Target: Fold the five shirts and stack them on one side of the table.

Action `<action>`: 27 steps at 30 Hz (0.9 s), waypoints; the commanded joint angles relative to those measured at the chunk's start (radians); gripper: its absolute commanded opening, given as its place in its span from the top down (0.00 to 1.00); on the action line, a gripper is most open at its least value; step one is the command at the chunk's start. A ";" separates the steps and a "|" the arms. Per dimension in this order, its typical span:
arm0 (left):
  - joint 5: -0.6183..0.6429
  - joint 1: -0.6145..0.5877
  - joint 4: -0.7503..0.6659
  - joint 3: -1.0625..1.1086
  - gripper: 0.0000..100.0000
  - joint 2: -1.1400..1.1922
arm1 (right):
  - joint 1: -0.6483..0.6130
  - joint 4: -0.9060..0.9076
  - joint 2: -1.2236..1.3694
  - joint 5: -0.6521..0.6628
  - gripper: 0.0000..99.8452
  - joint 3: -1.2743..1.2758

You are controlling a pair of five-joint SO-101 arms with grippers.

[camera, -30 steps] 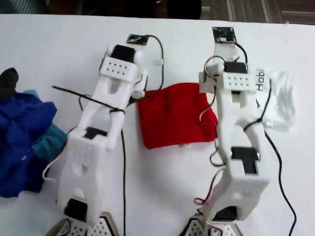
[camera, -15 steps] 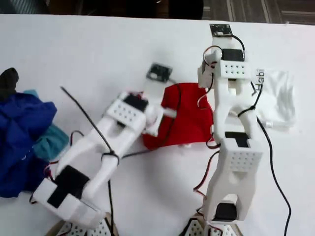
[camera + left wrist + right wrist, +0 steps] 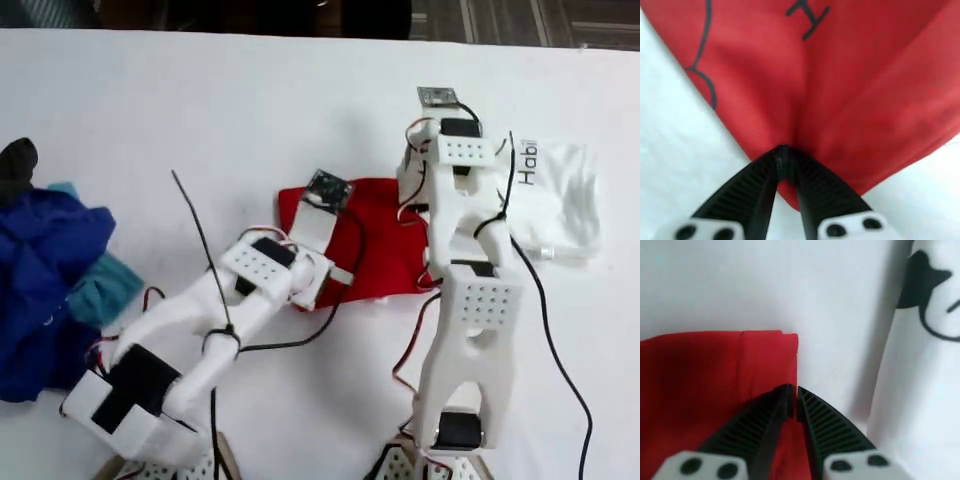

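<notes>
A red shirt (image 3: pixel 375 240) lies folded in the middle of the table, between both arms. My left gripper (image 3: pixel 308 218) is at its left edge; in the left wrist view the gripper (image 3: pixel 783 161) is shut, pinching a fold of the red shirt (image 3: pixel 840 75). My right gripper (image 3: pixel 418 188) sits at the shirt's far right corner; in the right wrist view it (image 3: pixel 792 399) is shut on the edge of the red shirt (image 3: pixel 715 375). A folded white shirt (image 3: pixel 560 200) with black print lies to the right, also the white shirt (image 3: pixel 925 390). Its tips are hidden under the arms in the high view.
A loose heap of shirts lies at the table's left edge: dark blue (image 3: pixel 45 290), teal (image 3: pixel 100 285) and black (image 3: pixel 15 160). Cables trail from both arms over the table. The table's far edge (image 3: pixel 200 32) borders a dark floor.
The left arm dropped and swung right from an upright pose onto the red shirt's left edge. The right arm moved only slightly. The shirt's left edge shifted slightly.
</notes>
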 commanded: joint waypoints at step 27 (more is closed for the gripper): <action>-0.117 -0.261 0.149 0.067 0.97 -0.643 | -0.117 0.251 -0.242 0.005 0.78 -0.046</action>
